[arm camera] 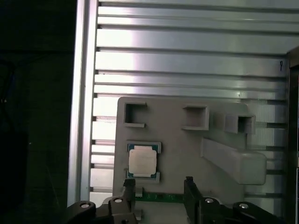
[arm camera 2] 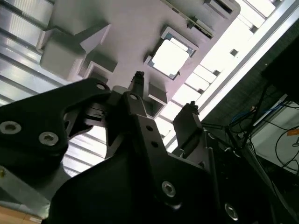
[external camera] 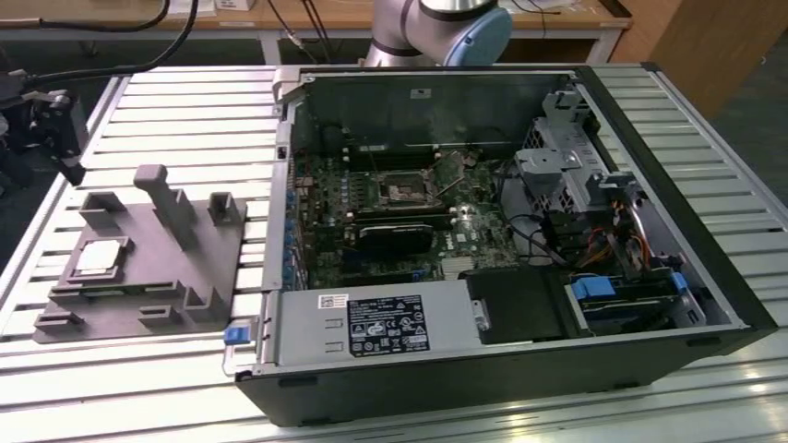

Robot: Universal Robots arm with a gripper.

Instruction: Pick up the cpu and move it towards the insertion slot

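The gripper [arm camera: 159, 188] hangs above the grey fixture tray [arm camera: 180, 149] with its two black fingers [arm camera: 130, 187] spread apart and nothing held between them; the second wrist view shows the same separated, empty state of the gripper [arm camera 2: 165, 93]. The cpu [arm camera: 142, 161] lies flat in its square recess on the tray, silvery top face up, and is clear of both fingertips. In the second wrist view the cpu [arm camera 2: 170, 57] appears as a bright square seated in the tray [arm camera 2: 126, 28], apart from the fingers [arm camera 2: 138, 79]. A narrow green strip [arm camera: 159, 198] lies on the tray just beside the cpu recess, seen between the fingers. In the exterior view the tray [external camera: 136, 277] sits on the slatted metal table [external camera: 161, 92] at the lower left of the frame, with the cpu [external camera: 101, 258] in its left half, near several upright posts [external camera: 158, 198]. The open computer case [external camera: 369, 392] occupies the centre and right of the frame, just beside the tray. The insertion slot [external camera: 404, 191], a dark square socket with a metal frame, sits on the green motherboard [external camera: 323, 198] in the upper centre of the case, well apart from the cpu. A black rectangular block [external camera: 394, 235] lies just below the slot. The arm [external camera: 444, 23] stands at the top centre of the frame, behind the case.
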